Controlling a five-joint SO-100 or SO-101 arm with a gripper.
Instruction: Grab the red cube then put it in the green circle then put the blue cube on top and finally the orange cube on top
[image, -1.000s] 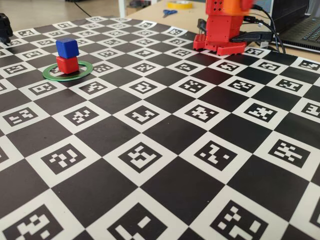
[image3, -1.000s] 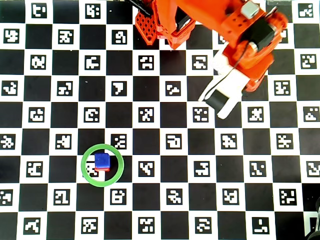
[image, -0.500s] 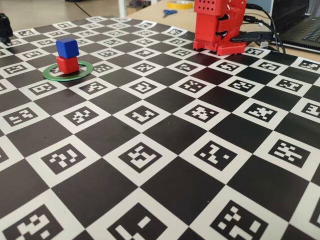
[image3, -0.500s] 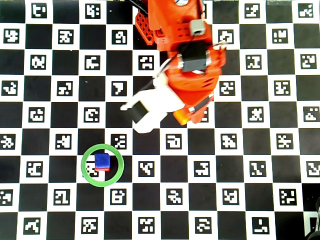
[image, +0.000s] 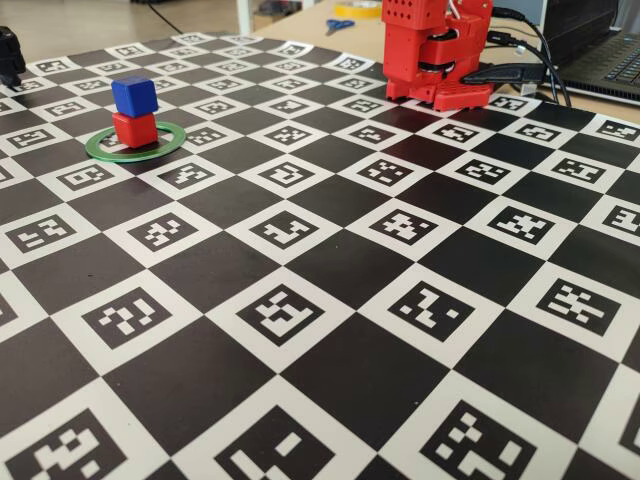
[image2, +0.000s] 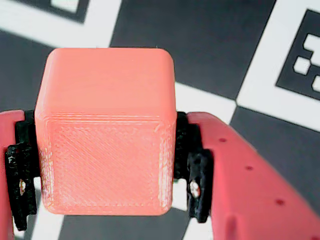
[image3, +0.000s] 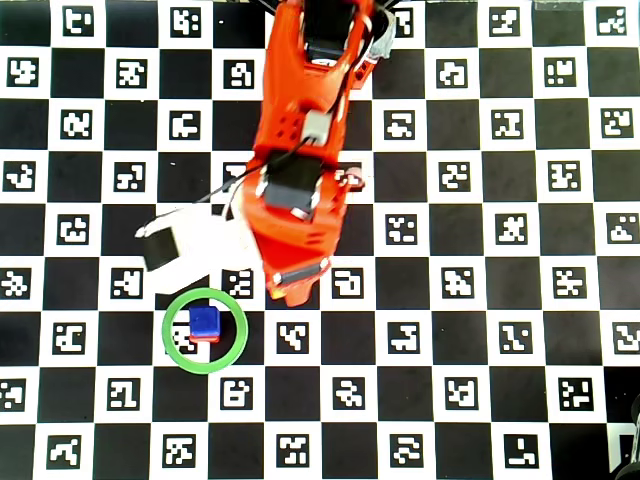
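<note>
Wrist view: red two-finger jaws clamped on small bright-orange plastic cube (image2: 106, 131), black pads pressing both sides, above checkered marker-printed table (image2: 200, 40). Fixed view: small dark-blue cube (image: 134, 96) stacked on glossy red cube (image: 135, 130), inside thin flat green ring (image: 135, 143). Overhead view: red arm (image3: 300, 180) just beside ring.

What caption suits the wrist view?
Red gripper clamps a bright orange plastic cube above the checkered marker board.
</note>
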